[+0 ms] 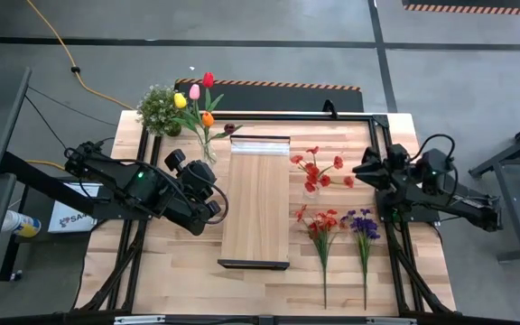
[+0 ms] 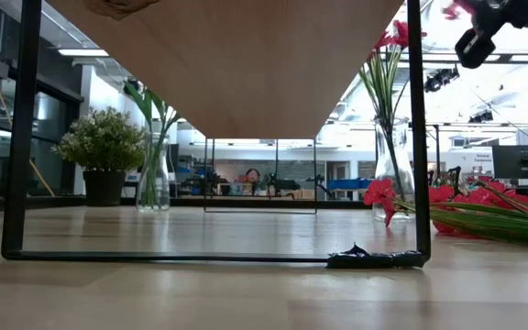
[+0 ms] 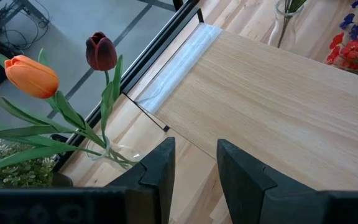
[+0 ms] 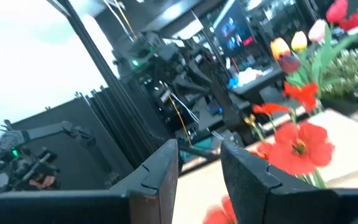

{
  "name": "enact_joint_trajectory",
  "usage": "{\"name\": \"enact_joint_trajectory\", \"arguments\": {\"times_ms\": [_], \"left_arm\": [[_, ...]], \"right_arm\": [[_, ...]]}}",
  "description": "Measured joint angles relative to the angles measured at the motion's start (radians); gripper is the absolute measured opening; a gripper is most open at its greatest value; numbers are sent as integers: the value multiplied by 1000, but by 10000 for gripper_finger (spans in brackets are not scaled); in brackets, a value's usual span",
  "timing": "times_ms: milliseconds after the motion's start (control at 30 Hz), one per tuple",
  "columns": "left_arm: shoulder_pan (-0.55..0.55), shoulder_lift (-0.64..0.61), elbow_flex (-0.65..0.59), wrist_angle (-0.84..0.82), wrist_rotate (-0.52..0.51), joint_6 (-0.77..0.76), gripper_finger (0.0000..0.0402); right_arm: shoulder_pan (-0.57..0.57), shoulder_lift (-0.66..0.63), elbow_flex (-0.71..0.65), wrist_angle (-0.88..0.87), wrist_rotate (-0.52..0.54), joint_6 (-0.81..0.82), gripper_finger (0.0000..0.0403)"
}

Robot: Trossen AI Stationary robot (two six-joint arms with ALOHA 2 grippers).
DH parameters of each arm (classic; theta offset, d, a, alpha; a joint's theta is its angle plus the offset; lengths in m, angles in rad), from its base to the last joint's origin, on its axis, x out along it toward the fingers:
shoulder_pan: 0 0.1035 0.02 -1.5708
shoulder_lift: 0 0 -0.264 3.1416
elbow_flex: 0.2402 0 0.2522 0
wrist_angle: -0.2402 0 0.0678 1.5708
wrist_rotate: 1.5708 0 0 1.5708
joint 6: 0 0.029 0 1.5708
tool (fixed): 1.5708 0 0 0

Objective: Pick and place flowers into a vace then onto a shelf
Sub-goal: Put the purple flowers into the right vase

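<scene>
The light wood shelf (image 1: 255, 203) stands on a thin black frame (image 2: 23, 183) above the table's middle. Tulips (image 1: 197, 97) stand with their stems in a glass vase (image 1: 208, 149) off the shelf's far left corner. Red sprays (image 1: 319, 169) stand in a second glass vase (image 2: 392, 170) right of the shelf. More red sprays (image 1: 323, 226) and a purple cluster (image 1: 364, 226) lie flat on the table. My left gripper (image 3: 195, 168) is open and empty, hovering left of the shelf near the tulip vase (image 3: 114, 152). My right gripper (image 4: 199, 171) is open and empty, just right of the upright red sprays (image 4: 297, 146).
A bushy potted plant (image 1: 159, 108) stands at the far left corner, next to the tulips. The black frame's legs (image 2: 417, 137) rise beside the red-spray vase. Bare tabletop (image 1: 174, 271) lies near-left of the shelf.
</scene>
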State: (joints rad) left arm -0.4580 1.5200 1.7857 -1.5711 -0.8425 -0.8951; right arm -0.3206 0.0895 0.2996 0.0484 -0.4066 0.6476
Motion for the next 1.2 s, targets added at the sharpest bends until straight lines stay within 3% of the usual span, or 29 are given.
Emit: {"name": "enact_joint_trajectory", "arguments": {"times_ms": [400, 733, 1200], "left_arm": [[0, 0, 0, 0, 1, 0, 152], [0, 0, 0, 0, 12, 0, 152], [0, 0, 0, 0, 84, 0, 152]], "right_arm": [[0, 0, 0, 228, -16, -5, 114], [0, 0, 0, 566, -173, -4, 114], [0, 0, 0, 891, -179, -177, 114]]}}
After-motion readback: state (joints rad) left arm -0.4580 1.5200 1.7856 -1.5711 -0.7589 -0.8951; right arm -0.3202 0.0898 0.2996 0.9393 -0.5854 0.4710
